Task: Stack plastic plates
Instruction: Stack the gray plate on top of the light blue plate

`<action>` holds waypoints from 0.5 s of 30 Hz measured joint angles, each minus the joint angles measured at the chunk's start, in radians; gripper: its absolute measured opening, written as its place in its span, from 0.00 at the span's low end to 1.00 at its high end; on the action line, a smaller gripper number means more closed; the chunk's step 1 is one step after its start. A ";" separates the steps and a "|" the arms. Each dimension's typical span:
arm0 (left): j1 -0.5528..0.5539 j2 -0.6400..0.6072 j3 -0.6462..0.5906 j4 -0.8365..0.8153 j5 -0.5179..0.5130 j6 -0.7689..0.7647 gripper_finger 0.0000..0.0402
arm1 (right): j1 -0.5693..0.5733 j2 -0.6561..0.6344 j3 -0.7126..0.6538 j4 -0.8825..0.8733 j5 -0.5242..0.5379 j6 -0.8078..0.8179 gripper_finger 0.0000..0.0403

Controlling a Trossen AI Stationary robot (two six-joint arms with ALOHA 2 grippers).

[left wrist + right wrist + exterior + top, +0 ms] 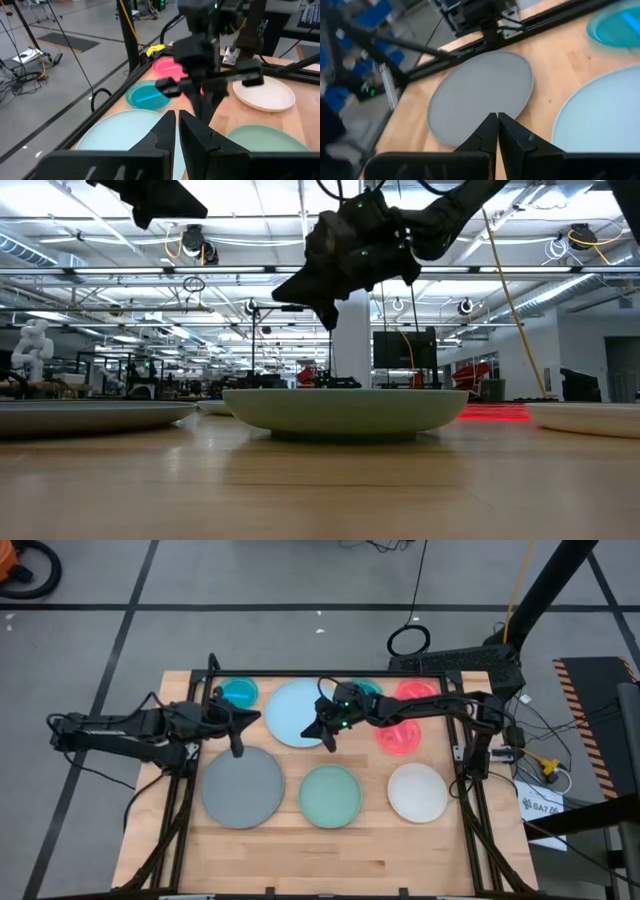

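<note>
Both claws hang pressed together and empty above the table: the left gripper (237, 747) at the grey plate's (243, 788) twelve o'clock rim, the right gripper (329, 743) at five o'clock of the light blue plate (292, 712), above the mint green plate (330, 795).

Even overhead light, soft shadows; wrist views blurred, low view's foreground unfocused.

Two dark, near-black jointed arms. Right arm (420, 710): green indicator light near wrist. Left arm (130, 728): black cables alongside. Grippers: angular black tapered fingers (162, 132).
</note>
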 joint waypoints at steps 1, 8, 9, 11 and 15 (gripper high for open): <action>0.000 0.000 0.005 -0.006 0.000 0.003 0.08 | 0.003 0.008 0.000 0.015 0.009 0.041 0.03; 0.000 0.001 0.008 -0.017 0.000 0.046 0.08 | 0.080 0.053 0.062 0.033 0.086 0.148 0.03; 0.000 0.001 0.008 -0.018 0.000 0.051 0.08 | 0.098 0.059 0.081 0.011 0.110 0.139 0.02; 0.000 0.001 0.008 -0.018 0.000 0.054 0.08 | 0.134 0.068 0.130 -0.036 0.175 0.118 0.01; -0.002 -0.003 0.008 -0.020 0.000 0.053 0.08 | 0.190 0.073 0.236 -0.226 0.328 0.078 0.01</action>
